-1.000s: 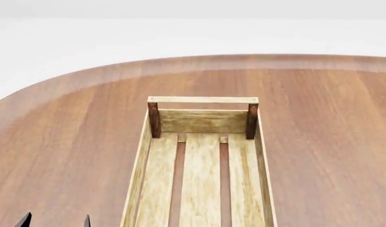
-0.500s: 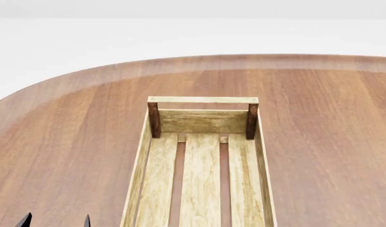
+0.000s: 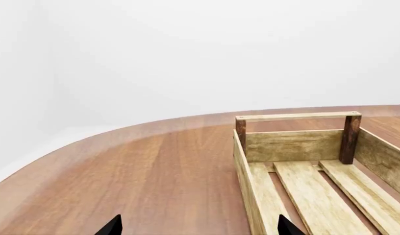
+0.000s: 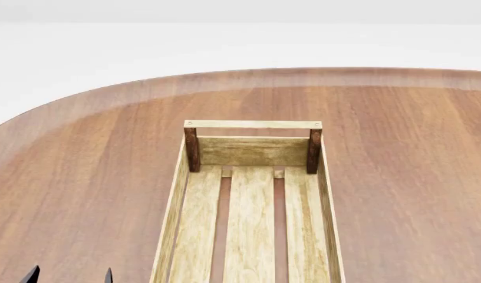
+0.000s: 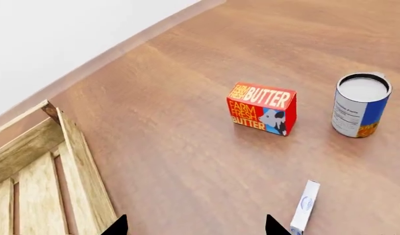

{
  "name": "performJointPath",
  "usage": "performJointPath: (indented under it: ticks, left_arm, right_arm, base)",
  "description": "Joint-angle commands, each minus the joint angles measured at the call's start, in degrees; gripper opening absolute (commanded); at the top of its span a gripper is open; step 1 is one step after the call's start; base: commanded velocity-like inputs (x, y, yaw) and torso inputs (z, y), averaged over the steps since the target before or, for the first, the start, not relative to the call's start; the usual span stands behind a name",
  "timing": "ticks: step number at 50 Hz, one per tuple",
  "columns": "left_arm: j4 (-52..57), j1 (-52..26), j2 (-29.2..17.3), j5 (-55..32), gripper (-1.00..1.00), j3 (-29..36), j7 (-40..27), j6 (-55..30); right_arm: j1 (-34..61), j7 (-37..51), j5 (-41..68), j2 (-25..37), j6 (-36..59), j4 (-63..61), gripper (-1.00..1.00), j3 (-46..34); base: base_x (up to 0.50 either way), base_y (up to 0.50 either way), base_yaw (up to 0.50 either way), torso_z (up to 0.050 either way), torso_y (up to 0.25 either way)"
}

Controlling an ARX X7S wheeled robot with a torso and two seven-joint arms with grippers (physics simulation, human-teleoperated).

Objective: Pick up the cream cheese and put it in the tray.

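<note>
The cream cheese (image 5: 305,206) is a thin white box with a blue oval, seen edge-on on the brown table just beside one dark fingertip (image 5: 276,226) of my right gripper (image 5: 194,229). That gripper is open and holds nothing. The tray (image 4: 252,125), a long light-wood crate with dark corner posts, lies in the middle of the head view, and nothing lies on the slats that show. My left gripper (image 4: 68,277) hangs open next to the tray's left side (image 3: 249,186), with only its tips (image 3: 112,226) showing. In the right wrist view the tray's corner (image 5: 76,156) sits apart from the cream cheese.
A red-orange butter box (image 5: 262,108) and a blue-and-orange can (image 5: 360,105) stand beyond the cream cheese in the right wrist view. The table's rounded edge (image 4: 83,94) curves behind the tray. Bare wood (image 3: 154,181) lies on the side of the tray where my left gripper hangs.
</note>
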Motion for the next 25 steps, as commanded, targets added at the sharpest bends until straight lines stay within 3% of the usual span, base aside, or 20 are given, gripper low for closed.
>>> performJointPath:
  ticks: [1,25]
  left_arm:
    - [-0.1,-0.1,-0.2,-0.2,1.00,0.3,-0.3,0.0]
    - [0.1,-0.2,-0.6,-0.6,1.00,0.9,-0.9,-0.1]
  right_arm:
    - [-3.6,-3.4,1.0,-2.1,-1.9,1.8,1.00,5.7]
    - [-1.2,-11.6,-4.6,-7.6,-2.1,12.3,1.00,5.4]
  base:
    - [0.00,0.00,0.00,0.000,0.000]
    - [0.00,0.00,0.00,0.000,0.000]
